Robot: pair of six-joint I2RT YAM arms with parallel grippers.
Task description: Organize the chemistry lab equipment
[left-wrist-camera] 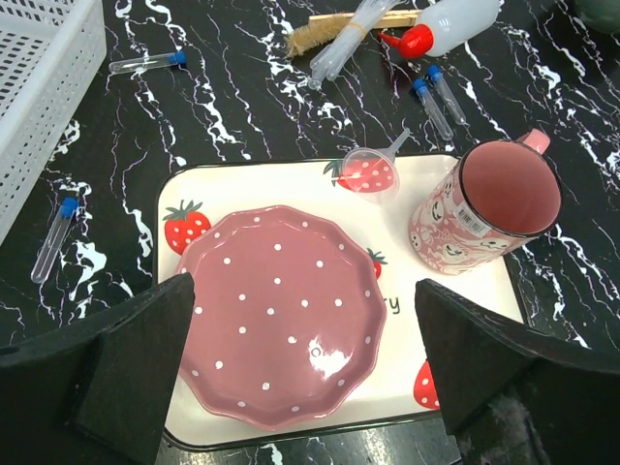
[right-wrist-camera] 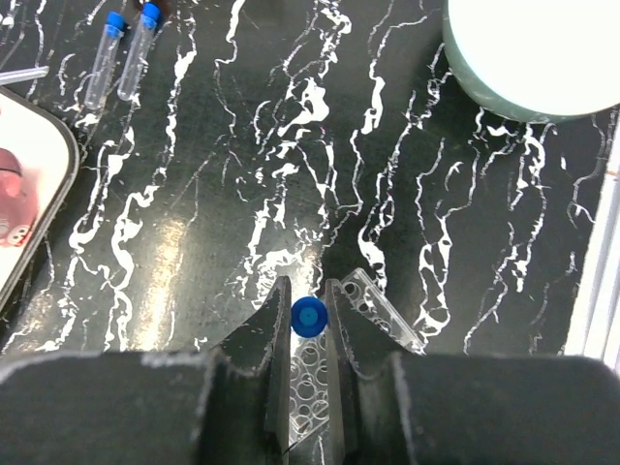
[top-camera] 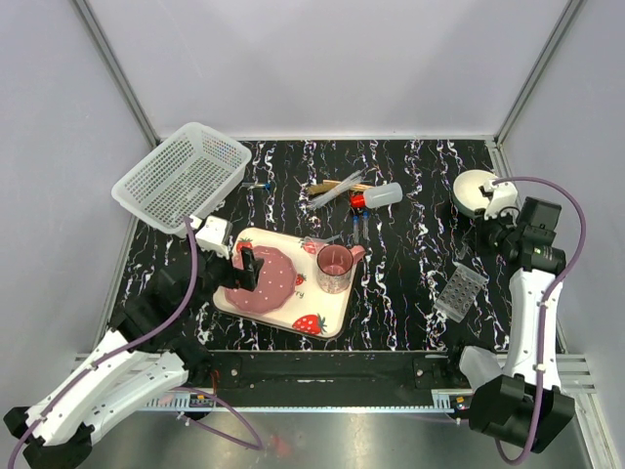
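Clutter lay over the black surface [top-camera: 410, 264]. The right fingers [right-wrist-camera: 276, 339] were pinched narrowly on a blue-capped tube [right-wrist-camera: 309, 317], held right over the clear rack [right-wrist-camera: 380, 312]; whether it touched the rack I couldn't tell. The left fingers [left-wrist-camera: 136, 358] stood wide apart and empty above the plate [left-wrist-camera: 281, 310] on the tray [left-wrist-camera: 262, 189], the cup [left-wrist-camera: 484, 223] beside it. Farther back lay the bottle [left-wrist-camera: 455, 19], the wooden tool [left-wrist-camera: 320, 37] and a pair of tubes [left-wrist-camera: 431, 108]. Two loose tubes [left-wrist-camera: 53, 237] lay near the basket [left-wrist-camera: 48, 68].
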